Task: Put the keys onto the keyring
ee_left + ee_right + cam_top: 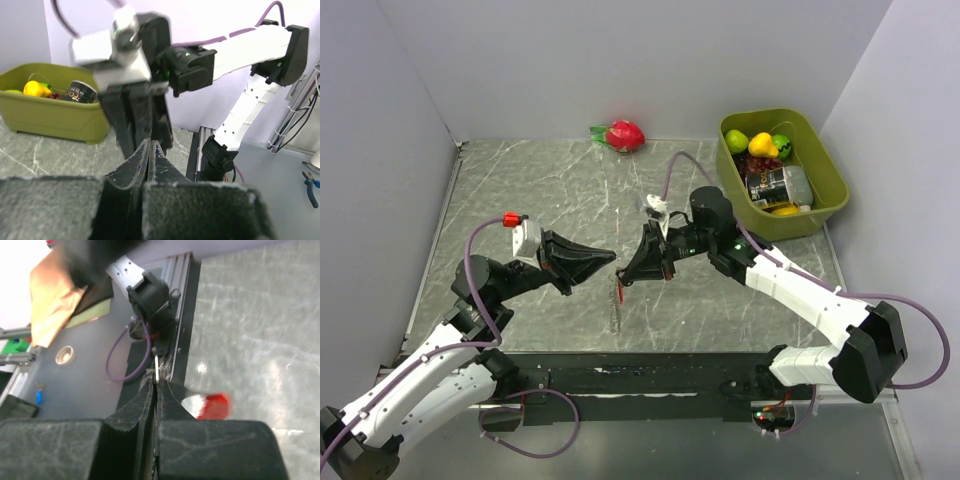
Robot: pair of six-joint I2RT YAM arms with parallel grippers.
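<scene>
Your left gripper [608,258] is pinched shut, black fingers flush; right gripper [623,279] is clamped on a thin silvery sliver, looks like the key [157,369]; keyring [616,306], red loop plus silvery chain, hangs above the marbled bench [520,180] just under it.

A dark round can [82,91] bearing pale lettering on its side sits in an olive-green plastic bin [55,120]. The print is too blurred to read in the left wrist view and too small to read from the top camera. No other text, number or sign is legible.
</scene>
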